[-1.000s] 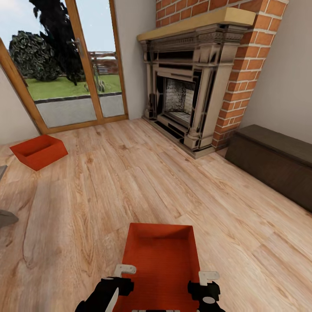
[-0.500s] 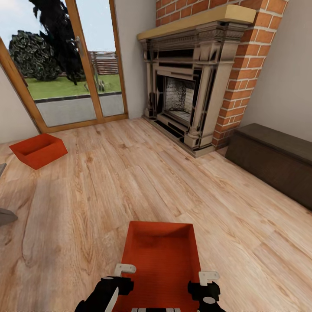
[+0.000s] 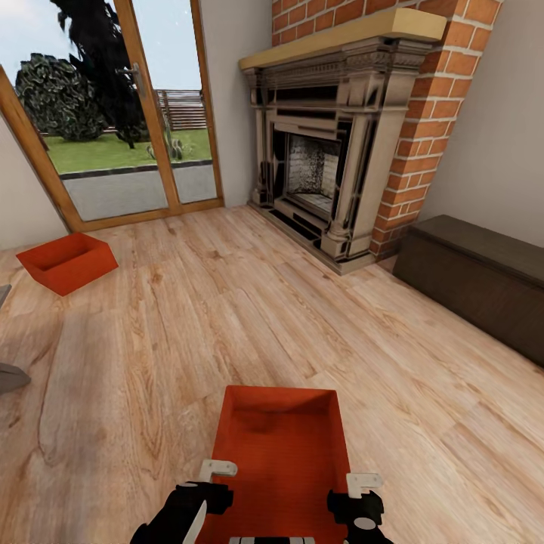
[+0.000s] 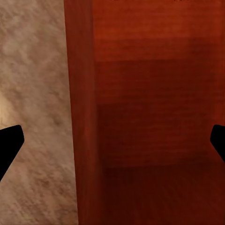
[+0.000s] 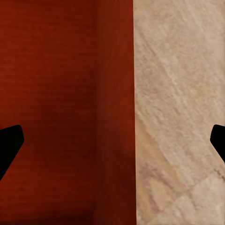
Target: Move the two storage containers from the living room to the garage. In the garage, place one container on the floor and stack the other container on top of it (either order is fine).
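Note:
One orange-red storage container (image 3: 281, 446) sits on the light wood-plank floor of the living room, directly in front of me. My left gripper (image 3: 214, 482) hangs open over its left wall (image 4: 84, 117), one finger outside and one inside. On the other side, my right gripper (image 3: 363, 488) is open astride the right wall (image 5: 117, 112). In both wrist views the dark fingertips (image 4: 10, 143) (image 5: 9, 143) stand far apart, clear of the walls. The second storage container (image 3: 66, 262) rests on the floor at far left, near the glass doors.
A red-brick fireplace (image 3: 332, 166) stands at the back right, with a dark low cabinet (image 3: 476, 276) along the right wall. Wood-framed glass doors (image 3: 113, 113) fill the back left. A grey object (image 3: 10, 376) pokes in at the left edge. Open plank floor lies between the containers.

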Available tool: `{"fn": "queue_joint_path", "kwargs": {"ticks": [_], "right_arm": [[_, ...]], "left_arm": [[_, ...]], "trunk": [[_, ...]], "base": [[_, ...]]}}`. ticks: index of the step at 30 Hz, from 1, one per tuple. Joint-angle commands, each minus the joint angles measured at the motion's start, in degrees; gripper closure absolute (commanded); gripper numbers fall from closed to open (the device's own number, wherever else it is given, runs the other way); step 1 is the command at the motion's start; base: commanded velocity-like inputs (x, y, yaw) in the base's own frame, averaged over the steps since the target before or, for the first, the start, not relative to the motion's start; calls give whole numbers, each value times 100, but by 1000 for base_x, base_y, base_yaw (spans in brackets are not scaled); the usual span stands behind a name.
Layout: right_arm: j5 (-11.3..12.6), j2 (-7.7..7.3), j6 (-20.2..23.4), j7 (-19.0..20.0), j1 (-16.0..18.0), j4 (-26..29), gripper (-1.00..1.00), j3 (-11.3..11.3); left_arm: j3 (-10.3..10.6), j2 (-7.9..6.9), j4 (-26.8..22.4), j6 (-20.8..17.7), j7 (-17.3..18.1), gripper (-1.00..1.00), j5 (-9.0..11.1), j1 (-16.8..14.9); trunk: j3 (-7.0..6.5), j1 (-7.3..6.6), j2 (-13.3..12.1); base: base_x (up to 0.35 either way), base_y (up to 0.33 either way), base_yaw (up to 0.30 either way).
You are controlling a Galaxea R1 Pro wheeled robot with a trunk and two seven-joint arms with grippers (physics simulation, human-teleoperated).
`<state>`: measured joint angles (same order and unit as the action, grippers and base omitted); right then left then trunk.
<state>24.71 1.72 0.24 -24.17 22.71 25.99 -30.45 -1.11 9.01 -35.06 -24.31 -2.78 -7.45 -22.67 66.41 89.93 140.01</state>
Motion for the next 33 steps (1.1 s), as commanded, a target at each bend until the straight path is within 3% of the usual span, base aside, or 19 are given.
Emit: {"fn": "queue_joint_path", "kwargs": {"ticks": [1, 9, 28, 33], "right_arm": [[48, -5, 3, -44, 5, 4, -100, -48], [50, -5, 3, -39, 5, 7, -100, -48], [51, -5, 3, -39, 5, 4, -100, -47], [51, -5, 3, -37, 5, 5, -100, -48]], "left_arm": [[-12, 4, -11, -30, 5, -100, -54, -1], [-12, 5, -10, -30, 6, -100, -54, -1], [-53, -100, -57, -21, 5, -100, -37, -1], [-55, -134, -46, 170, -31, -100, -31, -1]], "trunk": [[5, -1, 2], [112, 131, 243], [112, 131, 243], [112, 131, 243]], "base": [[0, 0, 0], [0, 0, 0], [0, 0, 0], [0, 0, 0]]}}
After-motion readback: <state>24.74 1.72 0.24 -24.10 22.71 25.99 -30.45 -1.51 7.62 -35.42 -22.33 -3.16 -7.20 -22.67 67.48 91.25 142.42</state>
